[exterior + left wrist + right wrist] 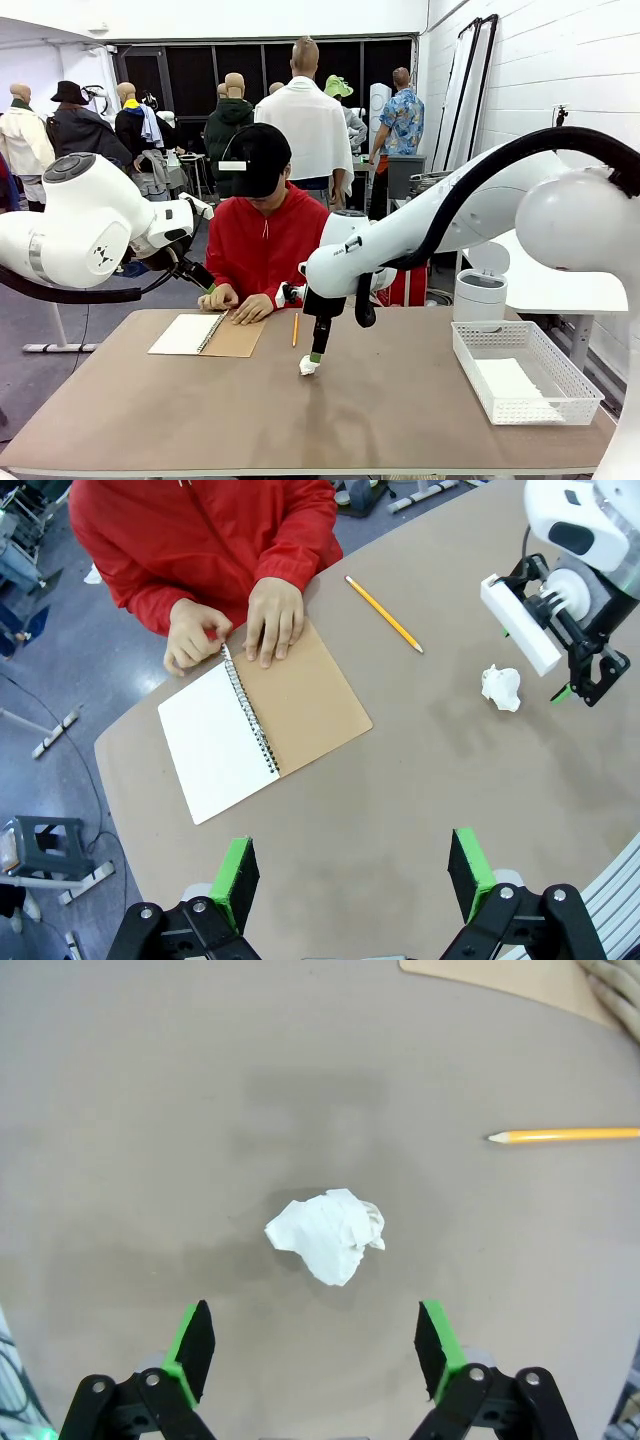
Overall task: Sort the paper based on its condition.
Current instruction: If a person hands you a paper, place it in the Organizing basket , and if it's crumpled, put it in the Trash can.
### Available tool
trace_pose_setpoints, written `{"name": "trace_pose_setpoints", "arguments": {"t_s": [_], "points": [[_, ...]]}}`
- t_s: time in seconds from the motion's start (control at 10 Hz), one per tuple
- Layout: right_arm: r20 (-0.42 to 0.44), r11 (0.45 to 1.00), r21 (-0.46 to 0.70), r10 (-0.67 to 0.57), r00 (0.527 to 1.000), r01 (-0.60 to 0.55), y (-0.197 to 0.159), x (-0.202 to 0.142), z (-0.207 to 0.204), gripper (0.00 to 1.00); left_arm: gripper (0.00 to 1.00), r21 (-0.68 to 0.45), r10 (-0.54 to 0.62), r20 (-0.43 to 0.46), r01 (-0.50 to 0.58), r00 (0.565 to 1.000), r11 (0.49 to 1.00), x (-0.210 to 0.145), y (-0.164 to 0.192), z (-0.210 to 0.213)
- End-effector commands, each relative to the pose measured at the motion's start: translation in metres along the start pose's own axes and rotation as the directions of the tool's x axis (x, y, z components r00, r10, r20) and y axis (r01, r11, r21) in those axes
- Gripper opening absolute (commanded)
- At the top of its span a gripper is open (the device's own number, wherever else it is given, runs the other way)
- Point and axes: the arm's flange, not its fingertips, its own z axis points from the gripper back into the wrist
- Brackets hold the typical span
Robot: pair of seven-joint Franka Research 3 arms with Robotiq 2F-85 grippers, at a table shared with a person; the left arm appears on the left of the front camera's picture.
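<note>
One crumpled paper (326,1233) mid-table (400,400); one flat sheet (508,379) in basket (560,400), right edge. Both grippers' (314,1345) (352,875) jaws spread, empty.

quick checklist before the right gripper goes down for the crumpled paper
1. Right gripper open: ok, fingers wide apart.
2. Crumpled paper lined up with the gap between the fingers: ok in the right wrist view.
3. Paper free of other things: ok, the pencil lies apart from it.
4. Person's hands out of the way: ok, both rest at the notebook.
5. Left gripper out of the way: ok, open and high above the table.
6. Height left above the paper: cannot tell.
</note>
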Motion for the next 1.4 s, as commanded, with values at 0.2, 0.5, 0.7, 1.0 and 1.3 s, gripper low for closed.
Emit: {"name": "trace_pose_setpoints", "arguments": {"t_s": [0.2, 0.5, 0.7, 1.0, 1.3], "points": [[-0.042, 0.999, 0.028, 0.042, 0.998, -0.041, -0.013, 0.011, -0.025, 1.0, 1.0, 0.0, -0.002, 0.005, 0.002, 1.0, 1.0, 0.0, 0.0, 0.0], [-0.055, 0.998, 0.057, 0.045, 0.997, -0.042, -0.017, 0.015, -0.037, 1.0, 1.0, 0.0, -0.002, 0.005, 0.002, 1.0, 1.0, 0.0, 0.0, 0.0], [-0.069, 0.997, 0.074, 0.043, 0.997, -0.038, -0.017, 0.016, -0.044, 1.0, 1.0, 0.0, -0.002, 0.005, 0.002, 1.0, 1.0, 0.0, 0.0, 0.0], [-0.065, 0.997, 0.075, 0.041, 0.997, -0.036, -0.021, 0.019, -0.053, 1.0, 1.0, 0.0, -0.002, 0.005, 0.002, 1.0, 1.0, 0.0, 0.0, 0.0], [-0.08, 0.996, 0.084, 0.03, 0.996, -0.023, -0.025, 0.022, -0.059, 1.0, 1.0, 0.0, -0.002, 0.005, 0.002, 1.0, 1.0, 0.0, 0.0, 0.0]]}}
